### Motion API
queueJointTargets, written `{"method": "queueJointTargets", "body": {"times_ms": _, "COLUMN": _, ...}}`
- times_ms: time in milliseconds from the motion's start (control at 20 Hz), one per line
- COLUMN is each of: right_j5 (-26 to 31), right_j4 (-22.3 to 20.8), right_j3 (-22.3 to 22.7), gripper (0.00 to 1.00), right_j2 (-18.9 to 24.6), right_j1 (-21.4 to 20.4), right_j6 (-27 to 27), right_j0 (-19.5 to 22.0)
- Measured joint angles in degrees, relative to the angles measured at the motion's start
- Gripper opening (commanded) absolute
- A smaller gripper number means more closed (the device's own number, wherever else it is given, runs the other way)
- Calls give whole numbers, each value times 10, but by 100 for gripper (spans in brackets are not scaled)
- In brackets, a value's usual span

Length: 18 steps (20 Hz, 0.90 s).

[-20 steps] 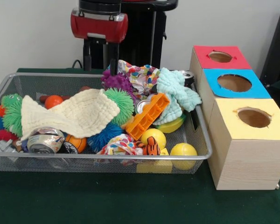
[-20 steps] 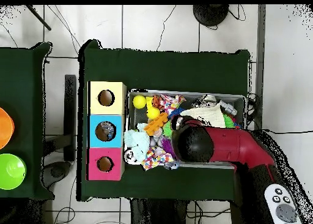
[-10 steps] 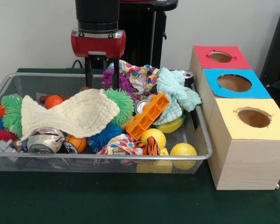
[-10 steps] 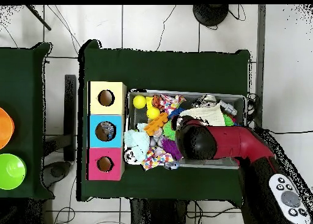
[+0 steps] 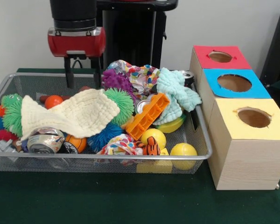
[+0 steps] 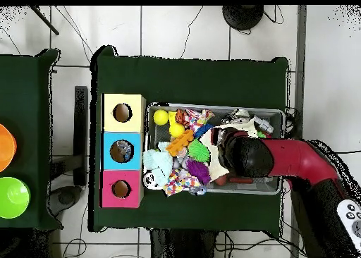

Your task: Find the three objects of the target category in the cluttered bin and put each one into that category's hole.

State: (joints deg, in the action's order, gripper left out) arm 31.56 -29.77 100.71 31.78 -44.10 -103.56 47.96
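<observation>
Jaws: the red-and-black gripper (image 5: pixel 83 77) hung spread and empty over the far side of the wire mesh bin (image 5: pixel 107 158).
Target things: category not shown; candidates lay in the bin, the yellow balls (image 5: pixel 183 152) at the front corner nearest the three wooden hole boxes (image 5: pixel 245 140).
Risk: a descent here would likely snag the cream knitted cloth (image 5: pixel 72 113) or the purple spiky ball (image 5: pixel 115 80), dragging clutter.
Writing: none legible; the silver can (image 5: pixel 45 140) label was unreadable.

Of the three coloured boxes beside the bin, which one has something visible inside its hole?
The blue-topped box, the middle one of the row. From overhead its hole shows pale contents, whereas the yellow-topped box and the red-topped box show only dark holes.
</observation>
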Motion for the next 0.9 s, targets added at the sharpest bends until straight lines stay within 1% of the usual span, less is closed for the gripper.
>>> {"method": "queueJointTargets", "body": {"times_ms": 300, "right_j5": 18, "right_j4": -15, "right_j3": -33, "gripper": 100, "right_j2": 25, "right_j1": 12, "right_j6": 33, "right_j0": 11}}
{"method": "queueJointTargets", "body": {"times_ms": 500, "right_j5": 18, "right_j4": -21, "right_j3": -41, "gripper": 100, "right_j2": 33, "right_j1": 19, "right_j6": 37, "right_j0": 11}}
{"method": "queueJointTargets", "body": {"times_ms": 900, "right_j5": 18, "right_j4": -43, "right_j3": -41, "gripper": 100, "right_j2": 41, "right_j1": 34, "right_j6": 37, "right_j0": 11}}
